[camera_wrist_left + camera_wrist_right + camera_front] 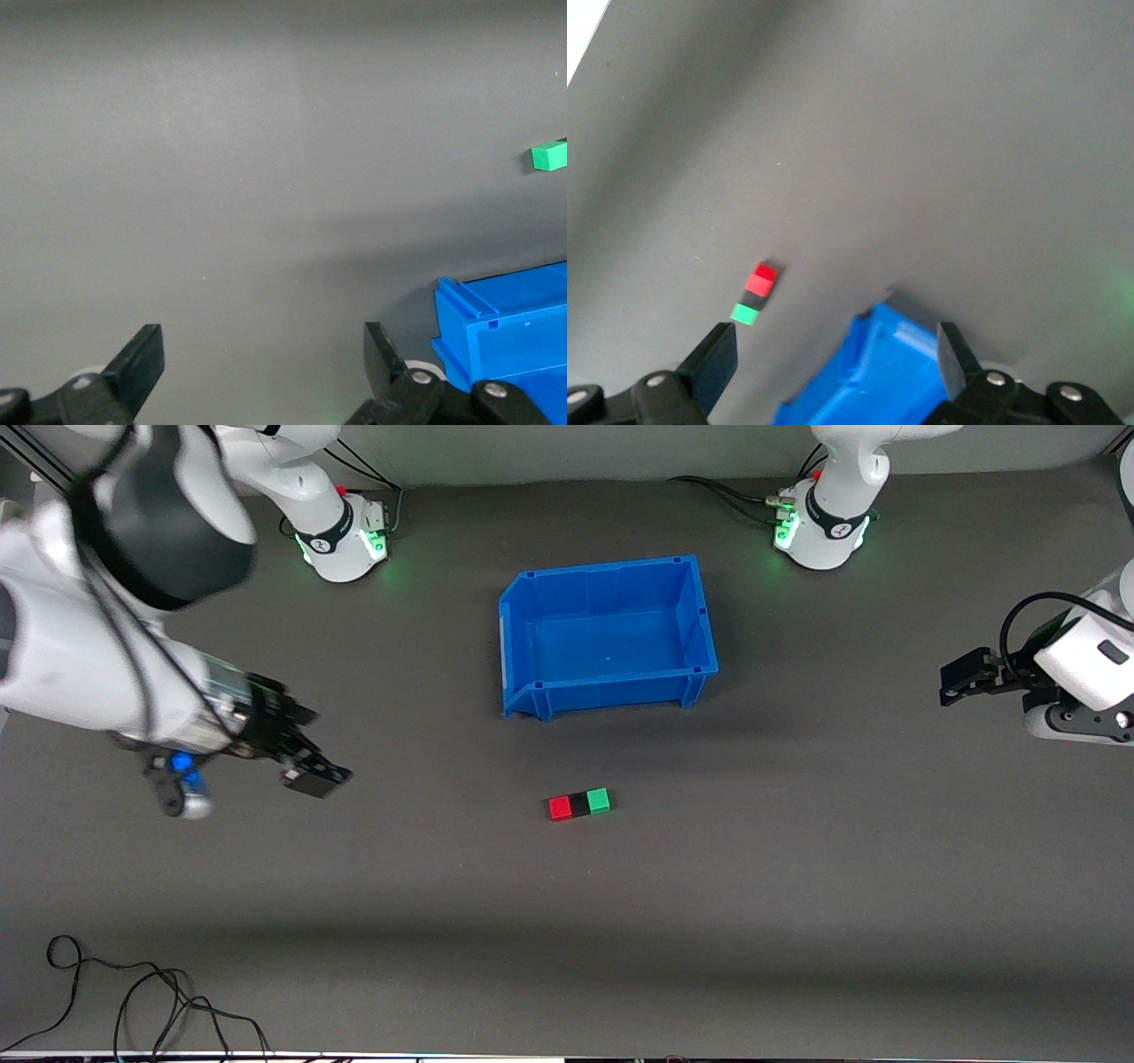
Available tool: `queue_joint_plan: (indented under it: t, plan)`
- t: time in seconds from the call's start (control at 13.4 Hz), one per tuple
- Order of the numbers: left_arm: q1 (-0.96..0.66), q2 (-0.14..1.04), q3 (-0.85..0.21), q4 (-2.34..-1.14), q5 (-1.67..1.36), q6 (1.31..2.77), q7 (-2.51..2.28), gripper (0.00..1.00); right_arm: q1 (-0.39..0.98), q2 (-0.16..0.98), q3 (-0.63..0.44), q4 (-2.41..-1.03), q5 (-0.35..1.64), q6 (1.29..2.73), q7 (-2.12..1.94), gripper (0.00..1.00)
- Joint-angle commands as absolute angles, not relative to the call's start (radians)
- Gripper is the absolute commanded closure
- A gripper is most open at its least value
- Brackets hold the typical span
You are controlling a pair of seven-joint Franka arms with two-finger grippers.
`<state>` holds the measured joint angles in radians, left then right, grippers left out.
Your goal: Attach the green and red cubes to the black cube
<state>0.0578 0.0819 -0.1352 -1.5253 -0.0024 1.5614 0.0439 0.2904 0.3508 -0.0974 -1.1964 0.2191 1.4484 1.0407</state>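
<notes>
Already joined: red cube [559,808], black cube [579,804] and green cube [600,800] touch in a row mid-counter, nearer the camera than the blue bin [608,634]. Probably light, rigid; grip opposite flat faces. Left hand [961,677] and right hand [312,772] both released, empty, over the counter's ends.

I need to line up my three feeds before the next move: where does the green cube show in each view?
Front view: the green cube ends the three-cube row, touching the black cube, at the left arm's end, nearer the camera than the blue bin.
Left wrist view: green cube at the picture's edge, cut off.
Right wrist view: green cube at one end of the row.
Shared landmark: the blue bin.
</notes>
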Motion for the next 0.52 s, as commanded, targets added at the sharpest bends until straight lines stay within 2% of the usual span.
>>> queue_joint_plan:
  t: [0.0,0.22,0.45]
  plan:
    - [0.064,0.046,-0.132,-1.554,0.014,1.557,0.061,0.0,0.287,0.244,-0.188,-1.307,0.184,1.411,0.687,0.0]
    - [0.066,0.054,-0.132,-1.548,0.014,1.56,0.066,0.0,0.285,0.17,-0.216,-1.393,0.037,1.417,0.381,0.0]
    - [0.067,0.057,-0.13,-1.545,0.014,1.563,0.077,0.0,0.285,0.121,-0.255,-1.469,0.029,1.472,0.255,0.0]
